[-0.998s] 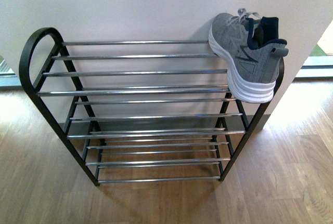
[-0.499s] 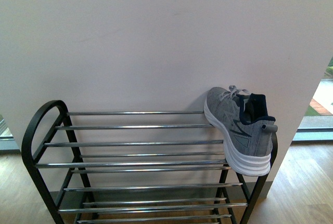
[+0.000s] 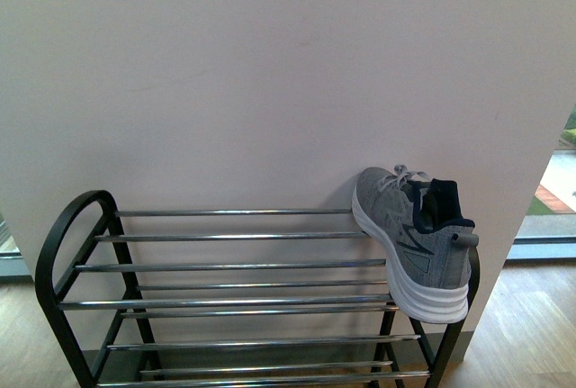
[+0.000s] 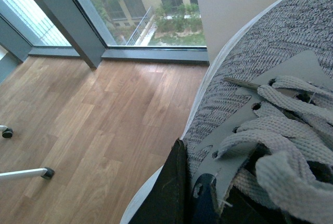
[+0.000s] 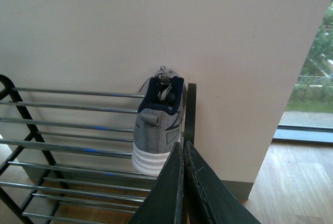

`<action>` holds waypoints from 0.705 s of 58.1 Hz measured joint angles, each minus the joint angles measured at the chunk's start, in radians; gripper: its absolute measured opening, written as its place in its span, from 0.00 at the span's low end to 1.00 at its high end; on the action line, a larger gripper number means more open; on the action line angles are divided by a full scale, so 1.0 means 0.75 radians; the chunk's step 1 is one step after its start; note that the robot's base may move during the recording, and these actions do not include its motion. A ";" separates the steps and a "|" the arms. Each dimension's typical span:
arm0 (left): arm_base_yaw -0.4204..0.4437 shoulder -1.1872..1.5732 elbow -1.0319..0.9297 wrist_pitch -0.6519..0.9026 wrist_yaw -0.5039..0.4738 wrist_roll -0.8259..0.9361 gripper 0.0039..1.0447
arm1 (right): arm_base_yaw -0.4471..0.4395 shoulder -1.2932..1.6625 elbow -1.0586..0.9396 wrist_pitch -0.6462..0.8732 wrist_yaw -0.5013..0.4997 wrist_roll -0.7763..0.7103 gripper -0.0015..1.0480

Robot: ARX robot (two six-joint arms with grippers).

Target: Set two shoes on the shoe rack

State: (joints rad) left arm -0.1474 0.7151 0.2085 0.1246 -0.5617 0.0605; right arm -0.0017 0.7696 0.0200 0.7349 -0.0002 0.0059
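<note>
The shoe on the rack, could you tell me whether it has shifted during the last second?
No. The shoe still sits at the right end of the shoe rack, on its top tier; only the camera tilted.

front view facing rack, right wrist likewise

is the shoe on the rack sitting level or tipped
Tipped: the shoe lies on the rack's top tier, toe by the wall, heel lower and hanging past the front rod.

Even daylight from windows; faint shadow on wall; shoe rack rods glint; near shoe laces seemingly soft-focused; mild grain.
</note>
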 joint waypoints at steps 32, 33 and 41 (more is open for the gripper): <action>0.000 0.000 0.000 0.000 -0.001 0.000 0.01 | 0.000 -0.450 -0.003 -0.404 0.000 0.000 0.02; 0.000 0.000 0.000 0.000 -0.001 0.000 0.01 | 0.000 -0.462 -0.003 -0.415 0.000 0.000 0.02; 0.000 0.000 0.000 0.000 -0.001 0.000 0.01 | 0.000 -0.537 -0.003 -0.490 0.000 0.000 0.02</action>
State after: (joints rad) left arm -0.1474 0.7151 0.2085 0.1246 -0.5621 0.0605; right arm -0.0017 0.3672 0.0181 0.3676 -0.0002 0.0059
